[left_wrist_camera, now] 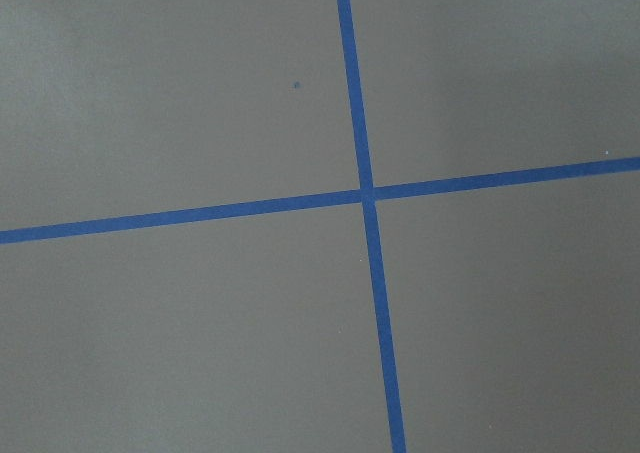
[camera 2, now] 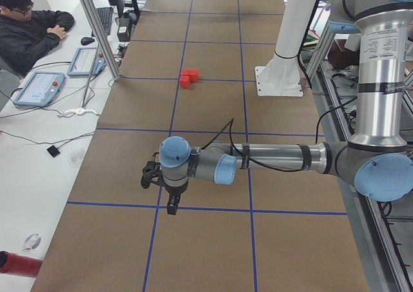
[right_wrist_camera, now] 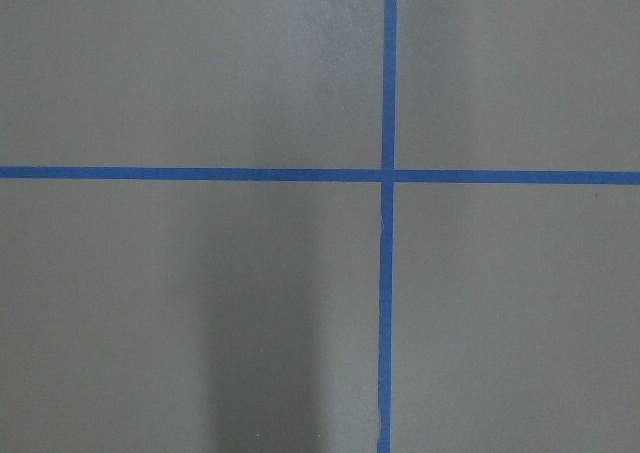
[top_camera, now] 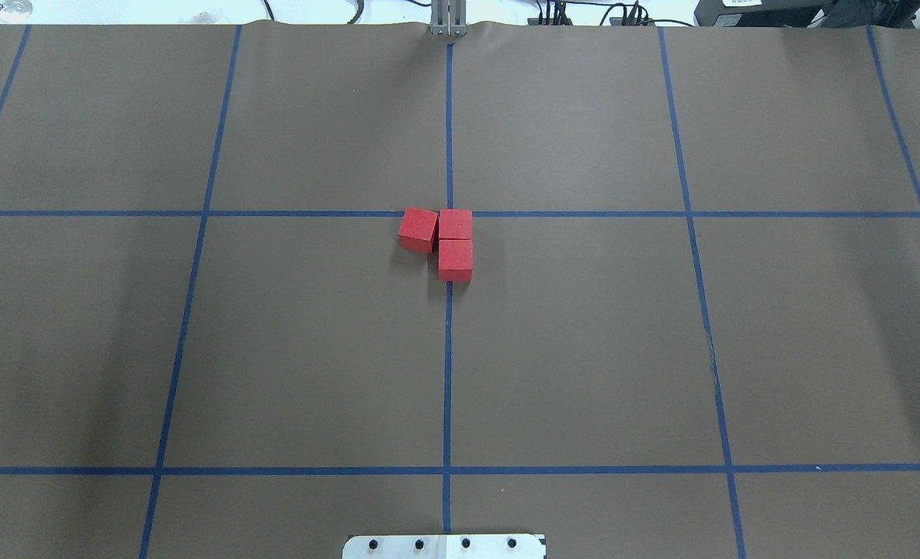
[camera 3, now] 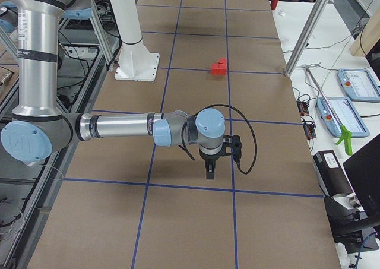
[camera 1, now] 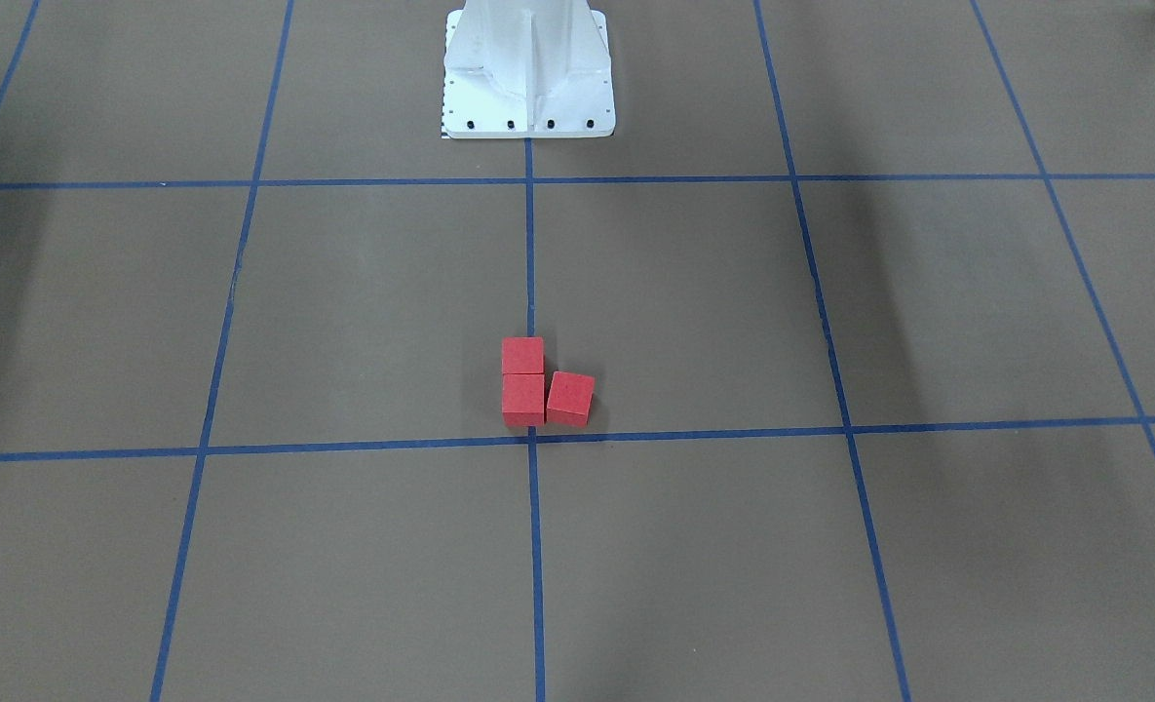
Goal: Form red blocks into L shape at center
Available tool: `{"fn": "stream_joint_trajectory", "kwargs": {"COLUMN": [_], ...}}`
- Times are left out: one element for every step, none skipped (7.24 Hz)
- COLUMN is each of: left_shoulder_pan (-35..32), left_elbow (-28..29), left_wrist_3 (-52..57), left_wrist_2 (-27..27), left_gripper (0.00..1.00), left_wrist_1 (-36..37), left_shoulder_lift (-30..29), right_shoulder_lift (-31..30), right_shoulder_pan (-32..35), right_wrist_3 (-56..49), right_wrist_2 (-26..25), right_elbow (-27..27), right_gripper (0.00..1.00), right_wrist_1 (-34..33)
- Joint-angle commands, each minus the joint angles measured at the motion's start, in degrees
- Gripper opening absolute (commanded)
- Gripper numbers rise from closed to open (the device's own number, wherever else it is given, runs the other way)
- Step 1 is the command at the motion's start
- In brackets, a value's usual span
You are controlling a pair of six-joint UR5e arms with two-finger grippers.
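Three red blocks (top_camera: 455, 260) lie together at the table's center, by a crossing of blue tape lines. Two sit flush in a line (camera 1: 522, 380), and the third (camera 1: 569, 398) is beside one end, slightly rotated, so they form a rough L. They also show small in the exterior left view (camera 2: 188, 78) and the exterior right view (camera 3: 219, 67). My left gripper (camera 2: 170, 207) hangs over the table far from the blocks. My right gripper (camera 3: 209, 174) does the same at the other end. I cannot tell whether either is open or shut. Neither appears to hold anything.
The robot's white base (camera 1: 528, 73) stands at the table's edge behind the blocks. Blue tape lines (top_camera: 448, 373) divide the brown table into squares. An operator (camera 2: 29, 31) sits at a side desk with tablets (camera 2: 39, 87). Both wrist views show only bare table and tape.
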Motion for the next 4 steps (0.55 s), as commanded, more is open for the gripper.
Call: {"fn": "stream_joint_trajectory", "kwargs": {"left_shoulder_pan": [0.0, 0.1, 0.1, 0.1], "left_elbow": [0.1, 0.2, 0.2, 0.3], "left_wrist_3": [-0.1, -0.1, -0.1, -0.1], "left_wrist_2": [0.3, 0.4, 0.5, 0.5], "left_gripper": [1.00, 1.00, 0.99, 1.00], "left_wrist_1": [0.0, 0.0, 0.0, 0.0], "left_shoulder_lift": [-0.1, -0.2, -0.2, -0.2], "right_shoulder_lift": [0.0, 0.0, 0.0, 0.0], "right_shoulder_pan": [0.0, 0.0, 0.0, 0.0], "right_wrist_3": [0.0, 0.0, 0.0, 0.0], "right_wrist_2": [-0.1, -0.1, -0.1, -0.1], "right_elbow": [-0.1, 0.0, 0.0, 0.0], "right_gripper": [0.99, 0.99, 0.99, 0.99], "right_wrist_1": [0.0, 0.0, 0.1, 0.1]}}
